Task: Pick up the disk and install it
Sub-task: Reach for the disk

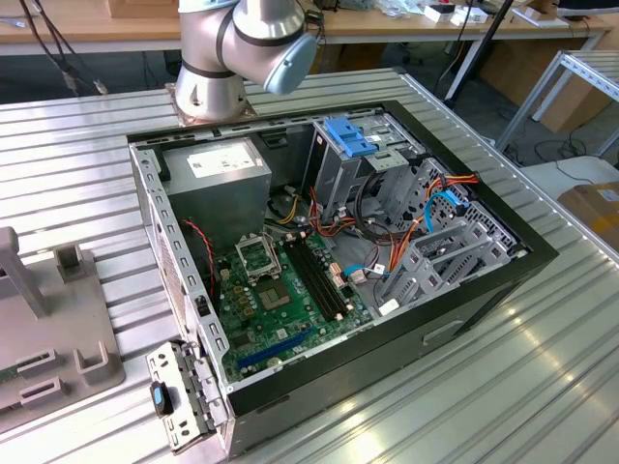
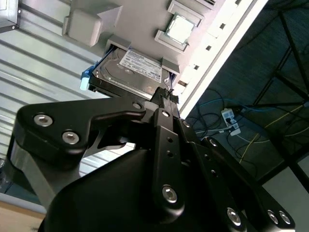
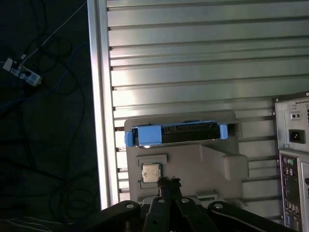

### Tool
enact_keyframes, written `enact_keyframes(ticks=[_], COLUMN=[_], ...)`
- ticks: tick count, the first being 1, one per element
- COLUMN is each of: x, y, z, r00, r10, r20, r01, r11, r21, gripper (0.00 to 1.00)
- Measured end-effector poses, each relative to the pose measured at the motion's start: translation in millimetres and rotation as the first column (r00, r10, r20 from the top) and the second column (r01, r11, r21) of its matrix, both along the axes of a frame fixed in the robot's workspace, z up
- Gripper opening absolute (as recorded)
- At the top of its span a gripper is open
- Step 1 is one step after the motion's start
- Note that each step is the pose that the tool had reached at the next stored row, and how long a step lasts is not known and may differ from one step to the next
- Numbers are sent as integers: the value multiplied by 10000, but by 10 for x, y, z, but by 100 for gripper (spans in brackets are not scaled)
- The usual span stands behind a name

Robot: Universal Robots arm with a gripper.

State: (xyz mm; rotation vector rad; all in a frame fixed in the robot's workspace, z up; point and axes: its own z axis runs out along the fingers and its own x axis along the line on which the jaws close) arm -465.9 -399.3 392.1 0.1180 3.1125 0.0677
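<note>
The disk is a grey-metal drive with a white label and a blue carrier rail. It stands on edge in a slot of a light grey holder on the ribbed metal table. In the first wrist view the disk shows its blue-framed edge at the far side of the holder. My gripper hangs above the holder, off the disk, with its black fingertips together and nothing between them. In the first wrist view the gripper sits over the holder beside a square processor chip.
An open computer case lies on the table, with a green motherboard and a metal bay topped by a blue bracket. The case's rear panel stands beside the holder. The table edge drops to a floor with cables.
</note>
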Motion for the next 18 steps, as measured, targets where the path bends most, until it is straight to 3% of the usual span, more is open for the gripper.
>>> enact_keyframes(ticks=[8, 14, 18], x=[-163, -167, -149], y=[-1, 5, 58], z=[-4, -5, -15], r00=[10000, 10000, 10000], r10=[0, -1, 0], r20=[0, 2, -4], r01=[0, 1, 0], r11=[10000, 10000, 10000], r21=[-1, 0, 0], gripper=[11, 11, 11])
